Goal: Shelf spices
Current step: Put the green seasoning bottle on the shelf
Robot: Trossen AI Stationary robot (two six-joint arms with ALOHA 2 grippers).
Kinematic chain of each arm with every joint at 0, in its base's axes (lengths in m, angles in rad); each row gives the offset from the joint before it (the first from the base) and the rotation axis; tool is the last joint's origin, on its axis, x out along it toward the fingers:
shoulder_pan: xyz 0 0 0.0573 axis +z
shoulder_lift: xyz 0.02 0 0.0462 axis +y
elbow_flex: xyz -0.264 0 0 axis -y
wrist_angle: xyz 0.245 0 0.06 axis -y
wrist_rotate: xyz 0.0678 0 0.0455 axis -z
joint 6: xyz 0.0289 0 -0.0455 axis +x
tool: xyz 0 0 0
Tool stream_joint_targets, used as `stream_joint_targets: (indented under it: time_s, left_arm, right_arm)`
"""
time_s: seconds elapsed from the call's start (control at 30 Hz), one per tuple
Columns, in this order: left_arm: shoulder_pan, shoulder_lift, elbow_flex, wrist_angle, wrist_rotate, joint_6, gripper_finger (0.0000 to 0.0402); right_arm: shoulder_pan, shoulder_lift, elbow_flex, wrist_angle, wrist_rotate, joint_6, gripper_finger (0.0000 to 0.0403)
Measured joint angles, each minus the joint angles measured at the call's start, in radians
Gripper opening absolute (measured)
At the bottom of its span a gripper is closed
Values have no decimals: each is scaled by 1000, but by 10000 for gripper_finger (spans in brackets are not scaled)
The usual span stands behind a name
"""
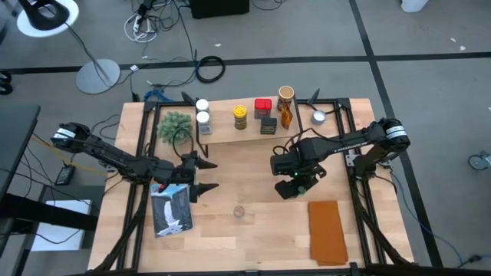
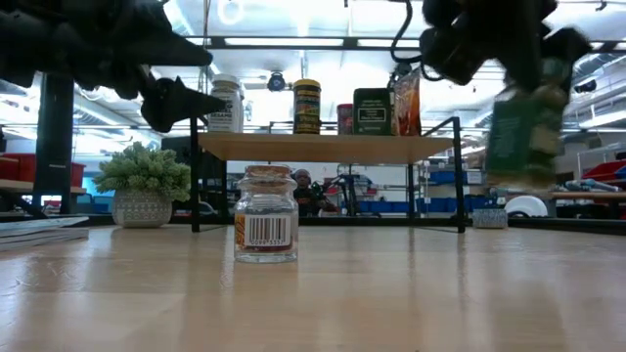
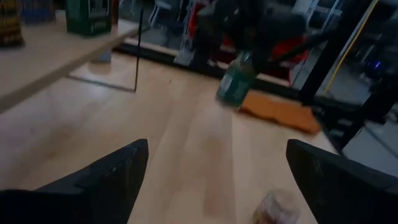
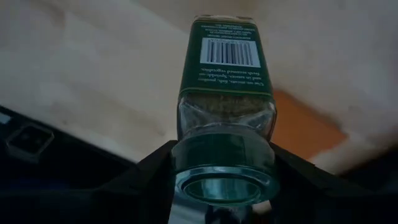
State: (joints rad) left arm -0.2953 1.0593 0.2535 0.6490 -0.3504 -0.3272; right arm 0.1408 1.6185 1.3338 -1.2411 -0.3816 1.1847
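Note:
My right gripper (image 1: 290, 184) is shut on a green-lidded spice jar (image 2: 523, 127) with a green label, held in the air right of the table's middle, in front of the shelf (image 1: 230, 136). My left gripper (image 1: 205, 176) hovers open left of the middle, touching nothing. A small clear jar with a tan lid (image 2: 266, 215) stands upright on its base at the table's middle. On the wood plank shelf stand two white-lidded jars (image 1: 202, 112), a yellow jar (image 1: 240, 116), a red tin (image 1: 263, 106), a black box (image 1: 268, 125), a tan cylinder (image 1: 286, 94) and an amber bottle (image 1: 286, 115). My right gripper holds the green jar by its lid end (image 4: 224, 158), pinched between the two fingers (image 4: 155, 171), one on either side. The fingers come from above, pointing down. The jar hangs below them, lifted clear of the table and slightly tilted, its barcode label (image 4: 227, 53) facing the wrist camera.
A fuzzy green plant in a pot (image 1: 176, 124) sits at the shelf's left end and a small silver cup (image 1: 318, 117) at its right end. An orange cloth (image 1: 327, 230) lies near the right front edge. A picture card (image 1: 170, 211) lies under the left arm.

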Motion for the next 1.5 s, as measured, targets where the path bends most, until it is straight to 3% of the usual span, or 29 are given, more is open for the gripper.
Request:
stream_joint_targets:
  time_s: [0.27,0.63,0.87,1.07,1.2,1.5]
  left_arm:
    - [0,64,0,36,0,-25,386]
    - [0,80,0,44,3,-26,386]
    - [0,80,0,40,3,-26,386]
    - [0,80,0,38,3,-26,386]
    - [0,80,0,38,3,-27,386]
    - [0,80,0,37,3,-59,386]
  right_arm:
    - [-7,4,0,-2,96,-65,229]
    - [-7,4,0,-2,101,-71,222]
    - [9,4,0,-2,108,-207,222]
    - [85,4,0,45,298,-499,212]
    - [155,13,0,168,412,-629,202]
    - [224,99,0,330,552,-719,144]
